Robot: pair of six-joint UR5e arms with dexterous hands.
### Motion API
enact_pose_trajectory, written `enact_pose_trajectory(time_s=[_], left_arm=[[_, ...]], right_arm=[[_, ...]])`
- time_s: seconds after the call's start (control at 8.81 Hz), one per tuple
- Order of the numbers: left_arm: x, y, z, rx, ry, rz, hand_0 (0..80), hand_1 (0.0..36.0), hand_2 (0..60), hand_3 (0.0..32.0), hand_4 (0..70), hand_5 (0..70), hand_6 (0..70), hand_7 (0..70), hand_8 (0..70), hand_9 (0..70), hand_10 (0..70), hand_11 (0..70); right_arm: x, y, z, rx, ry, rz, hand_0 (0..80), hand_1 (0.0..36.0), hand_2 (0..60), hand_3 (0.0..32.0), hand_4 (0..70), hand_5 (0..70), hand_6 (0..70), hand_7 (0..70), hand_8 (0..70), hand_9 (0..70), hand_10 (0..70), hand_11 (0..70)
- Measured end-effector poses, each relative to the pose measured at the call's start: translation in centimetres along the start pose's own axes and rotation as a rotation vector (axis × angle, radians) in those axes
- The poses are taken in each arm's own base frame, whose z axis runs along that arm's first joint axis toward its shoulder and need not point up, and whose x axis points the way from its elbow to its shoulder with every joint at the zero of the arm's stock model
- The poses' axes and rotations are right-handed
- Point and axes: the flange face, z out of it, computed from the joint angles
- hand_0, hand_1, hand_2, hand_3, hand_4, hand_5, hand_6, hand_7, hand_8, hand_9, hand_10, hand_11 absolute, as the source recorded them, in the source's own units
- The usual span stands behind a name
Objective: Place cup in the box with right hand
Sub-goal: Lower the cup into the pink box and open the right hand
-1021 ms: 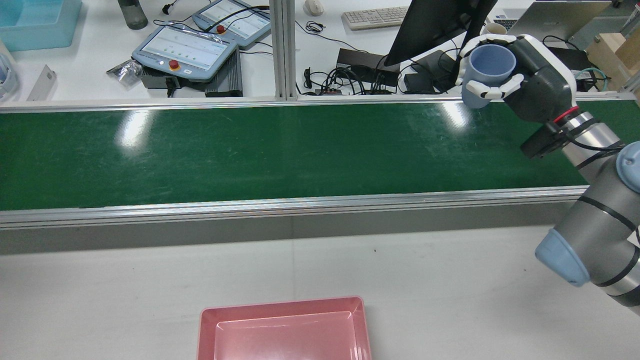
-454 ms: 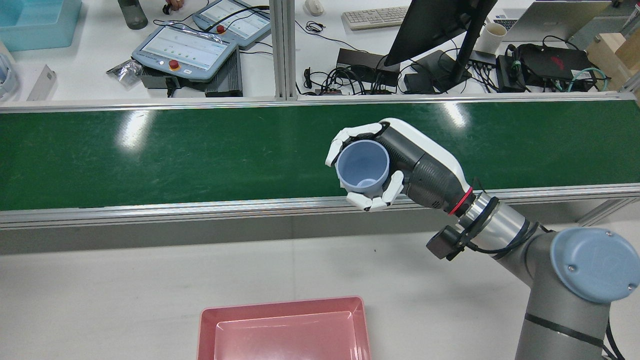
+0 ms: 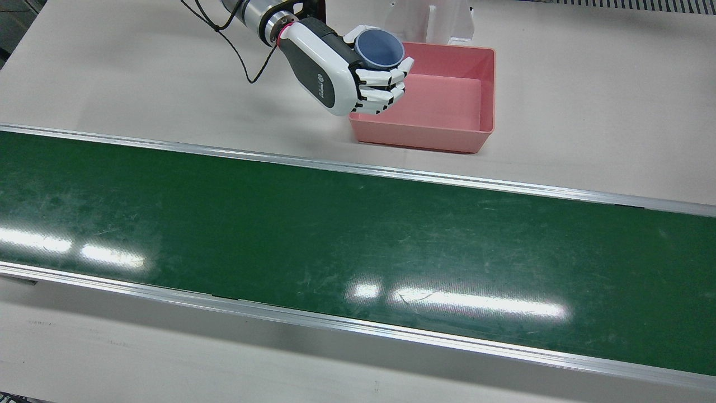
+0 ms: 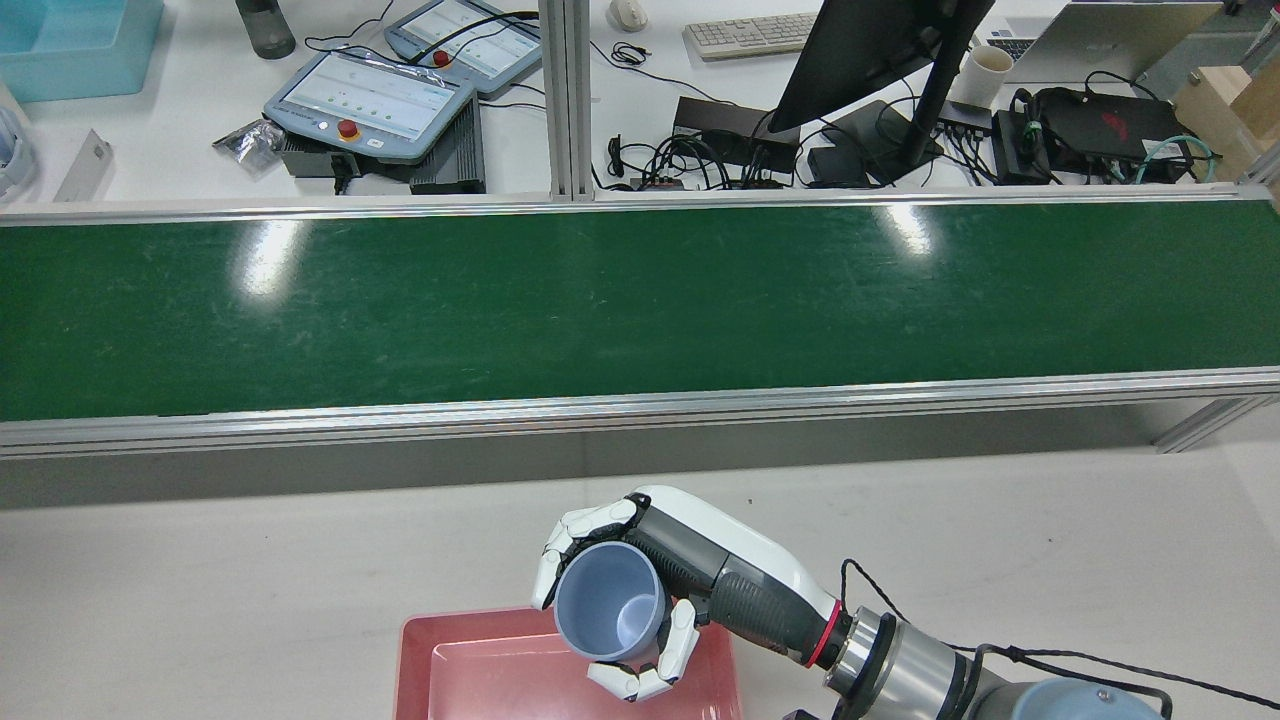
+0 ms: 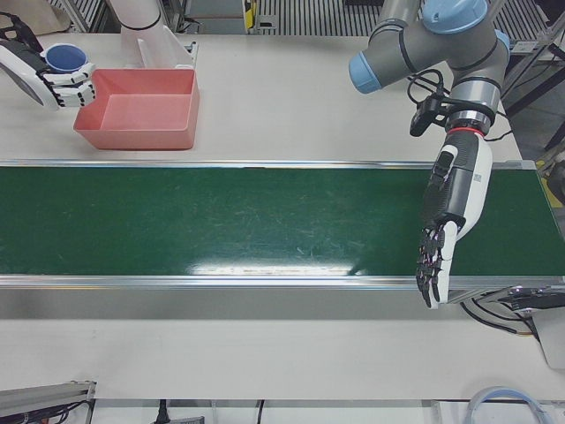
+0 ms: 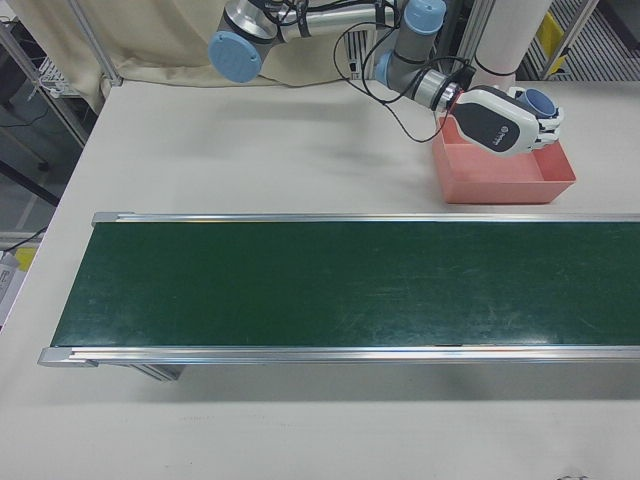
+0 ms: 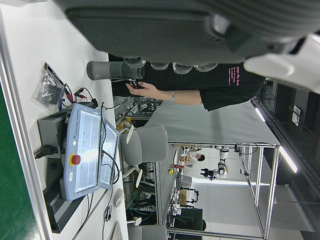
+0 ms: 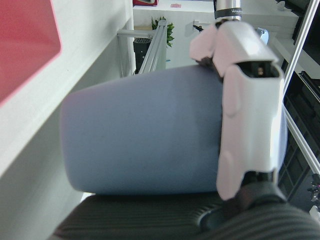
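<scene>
Above the near edge of the pink rectangular plastic box (image 4: 480, 660), the right robot hand (image 4: 650, 590) grips the blue-grey plastic cup (image 4: 610, 612). Transport looks nearly done; next, lowering and releasing inside.

blue cup (image 4: 610, 613) held tilted over pink box (image 4: 480, 670) corner

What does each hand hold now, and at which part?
The right hand holds the blue cup around its side wall, mouth open upward. The left hand holds nothing.
</scene>
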Motion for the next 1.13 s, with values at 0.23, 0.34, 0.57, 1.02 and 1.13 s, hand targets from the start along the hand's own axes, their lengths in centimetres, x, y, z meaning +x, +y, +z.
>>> enact_pose_trajectory(time_s=[0.23,0.34,0.57,1.02,1.13], left_arm=[[0.0,0.0,0.0,0.0,0.0,0.0,0.0,0.0,0.0,0.0,0.0,0.0,0.0,0.0,0.0,0.0,0.0,0.0],[0.0,0.0,0.0,0.0,0.0,0.0,0.0,0.0,0.0,0.0,0.0,0.0,0.0,0.0,0.0,0.0,0.0,0.0],[0.0,0.0,0.0,0.0,0.0,0.0,0.0,0.0,0.0,0.0,0.0,0.0,0.0,0.0,0.0,0.0,0.0,0.0],[0.0,0.0,0.0,0.0,0.0,0.0,0.0,0.0,0.0,0.0,0.0,0.0,0.0,0.0,0.0,0.0,0.0,0.0],[0.0,0.0,0.0,0.0,0.0,0.0,0.0,0.0,0.0,0.0,0.0,0.0,0.0,0.0,0.0,0.0,0.0,0.0]], right_arm=[[2.9,1.0,-1.0,0.016,0.018,0.023,46.0,0.0,0.0,0.0,26.8,9.6,38.8,70.0,64.3,70.0,42.4,59.2],[3.6,1.1,-1.3,0.021,0.025,0.026,39.5,0.0,0.0,0.0,18.0,1.2,12.6,57.2,10.2,24.8,10.1,14.6],[4.4,1.3,-1.7,0.024,0.035,0.031,24.8,0.0,0.0,0.0,18.9,0.0,3.4,24.5,0.0,3.5,0.0,0.0],[5.3,1.7,-2.0,0.022,0.051,0.04,24.1,0.0,0.0,0.0,19.2,0.0,2.9,21.9,0.0,2.9,0.0,0.0],[5.4,1.7,-2.0,0.022,0.052,0.04,26.8,0.0,0.0,0.0,19.3,0.0,3.4,24.2,0.0,3.4,0.0,0.0]])
